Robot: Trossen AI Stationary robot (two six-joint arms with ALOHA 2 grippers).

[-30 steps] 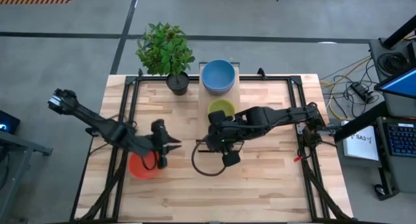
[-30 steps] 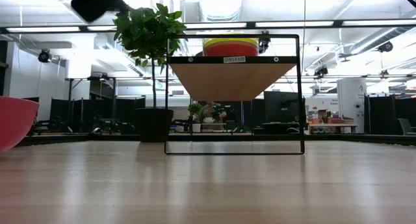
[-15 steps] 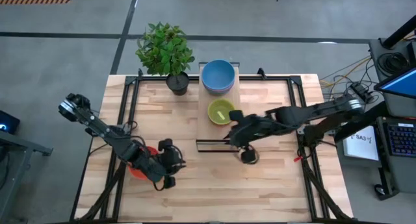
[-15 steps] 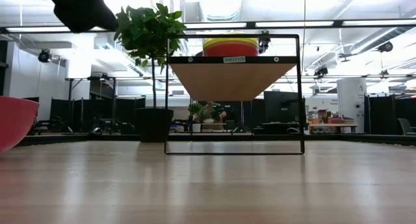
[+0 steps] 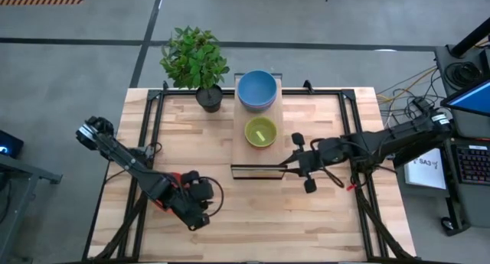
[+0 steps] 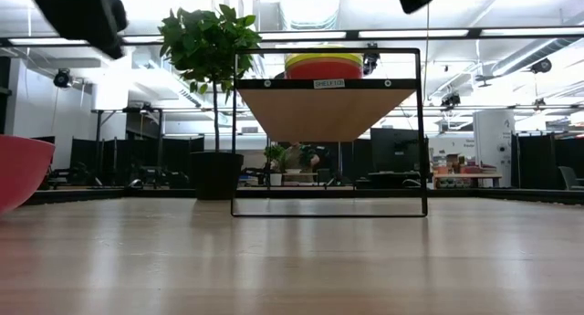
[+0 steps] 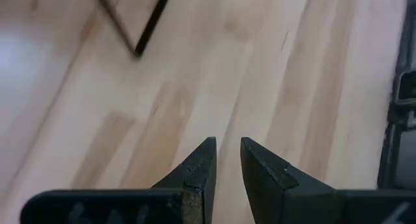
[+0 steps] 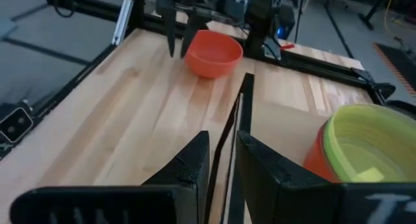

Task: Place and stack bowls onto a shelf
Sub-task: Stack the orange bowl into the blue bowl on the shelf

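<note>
A red bowl stands on its base on the tabletop at the near left, mostly under my left arm in the high view. The shelf is a light board in a dark frame; on it stand a blue bowl stack and a yellow-green bowl stack. My left gripper hovers over bare table just right of the red bowl, narrowly open with nothing between its fingers. My right gripper, also narrowly open and holding nothing, points at the shelf's near right corner.
A potted plant stands at the shelf's far left corner. The shelf's dark frame bar lies just ahead of my right fingers. Dark rails run along the table's left and right sides. Bare table spreads along the near edge.
My left gripper has swung from beside the red bowl toward the table's near edge, sinking a little and turning. My right gripper has drawn back from in front of the shelf toward the table's right edge, dropping and levelling out. The bowls have kept still.
</note>
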